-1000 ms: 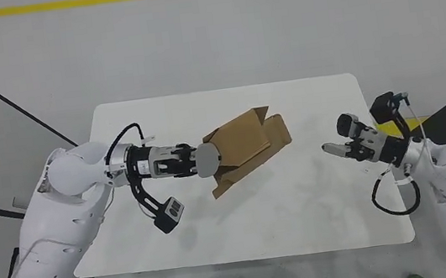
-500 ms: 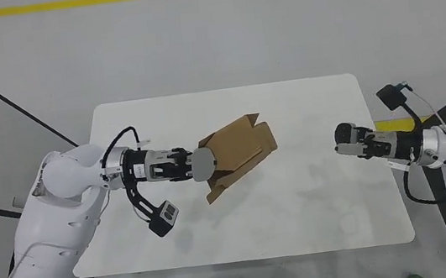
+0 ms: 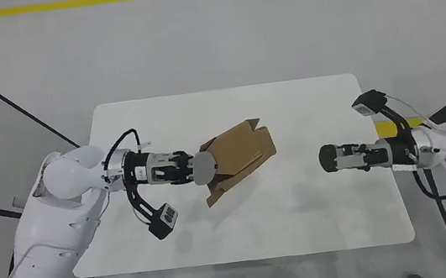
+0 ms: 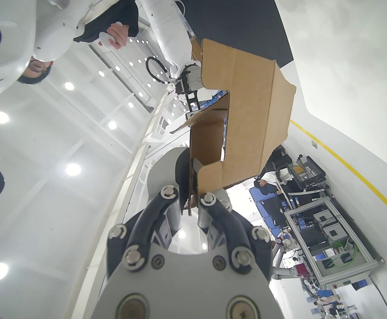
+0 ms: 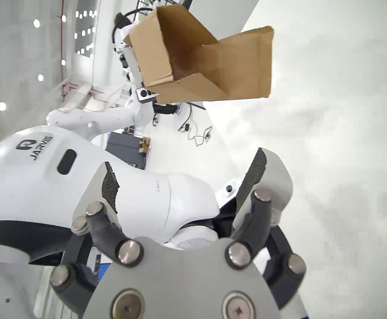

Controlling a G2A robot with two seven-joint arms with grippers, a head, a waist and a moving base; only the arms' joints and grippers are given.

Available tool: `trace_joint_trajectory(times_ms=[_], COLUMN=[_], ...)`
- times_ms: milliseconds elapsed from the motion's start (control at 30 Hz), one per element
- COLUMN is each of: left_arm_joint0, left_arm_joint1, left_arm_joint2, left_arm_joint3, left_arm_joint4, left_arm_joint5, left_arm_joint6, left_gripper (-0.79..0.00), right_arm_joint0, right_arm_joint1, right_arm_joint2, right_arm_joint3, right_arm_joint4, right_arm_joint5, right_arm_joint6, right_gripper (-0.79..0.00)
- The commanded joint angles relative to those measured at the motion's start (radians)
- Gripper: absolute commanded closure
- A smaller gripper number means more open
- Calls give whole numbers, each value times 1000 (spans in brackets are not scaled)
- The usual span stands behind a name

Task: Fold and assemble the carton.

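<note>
While the white counter (image 3: 317, 211) spans beneath my arms, the half-open carton (image 3: 241, 147) tilts over its middle, my left hand (image 3: 207, 163) clamped on its edge; my right hand (image 3: 328, 159), spread open and empty, faces it, well apart.

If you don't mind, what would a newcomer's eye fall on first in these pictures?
The brown carton, half opened, is over the middle of the white table, one edge clamped in the left gripper. Facing it, the right gripper is open and empty, apart from the carton.
</note>
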Motion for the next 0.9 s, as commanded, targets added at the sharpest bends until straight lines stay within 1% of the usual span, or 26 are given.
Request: trace_joint_trajectory(times_ms=[0,167,267,467,533,733,800,867], left_arm_joint0=[-1,0,10,12,8,10,22,25], left_arm_joint1=[0,0,0,0,1,1,0,-1], left_arm_joint2=[2,2,15,28,27,27,38,49], left_arm_joint3=[0,-1,-15,-6,-8,-9,-18,-21], left_arm_joint4=[0,-1,-2,-49,-33,-33,-46,-58], left_arm_joint5=[2,0,-7,6,14,13,8,10], left_arm_joint6=[1,-5,-13,-9,-4,-9,-27,-15], left_gripper=[0,0,0,0,0,0,0,0], right_arm_joint0=[2,2,2,83,108,108,99,99], right_arm_joint1=[2,2,1,3,3,3,1,1], right_arm_joint2=[-1,-1,-17,-66,-83,-83,-91,-101], right_arm_joint3=[0,0,-10,11,22,22,22,25], right_arm_joint4=[3,3,5,25,29,29,44,55], right_arm_joint5=[1,1,0,7,7,7,9,0], right_arm_joint6=[0,0,-26,-22,-25,-25,-55,-65], right_gripper=[-785,-785,-785,-785,-785,-785,-785,-785])
